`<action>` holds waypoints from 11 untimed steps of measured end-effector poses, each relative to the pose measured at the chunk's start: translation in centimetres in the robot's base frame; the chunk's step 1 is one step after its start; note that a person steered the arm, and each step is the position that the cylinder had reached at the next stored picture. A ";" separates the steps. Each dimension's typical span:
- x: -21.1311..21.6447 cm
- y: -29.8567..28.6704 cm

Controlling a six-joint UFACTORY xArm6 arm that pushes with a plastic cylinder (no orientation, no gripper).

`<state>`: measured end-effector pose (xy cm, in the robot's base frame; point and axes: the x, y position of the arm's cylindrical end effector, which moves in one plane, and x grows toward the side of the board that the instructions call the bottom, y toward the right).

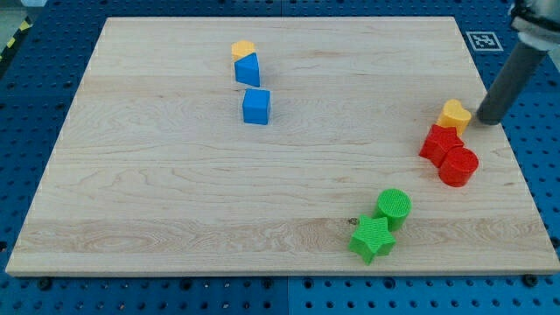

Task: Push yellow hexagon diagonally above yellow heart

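Note:
The yellow hexagon lies near the view's top, left of centre, touching the upper edge of a blue block that partly hides it. The yellow heart lies at the view's right, against the upper edge of a red star-like block. My tip rests on the board just right of the yellow heart, very close to it, and far to the right of the yellow hexagon. The dark rod slants up toward the view's top right corner.
A blue cube sits just below the first blue block. A red cylinder touches the red star-like block. A green cylinder and a green star lie together near the bottom edge of the wooden board.

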<state>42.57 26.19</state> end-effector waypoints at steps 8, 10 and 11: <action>-19.1 -38.0; -12.6 -36.7; -12.6 -28.9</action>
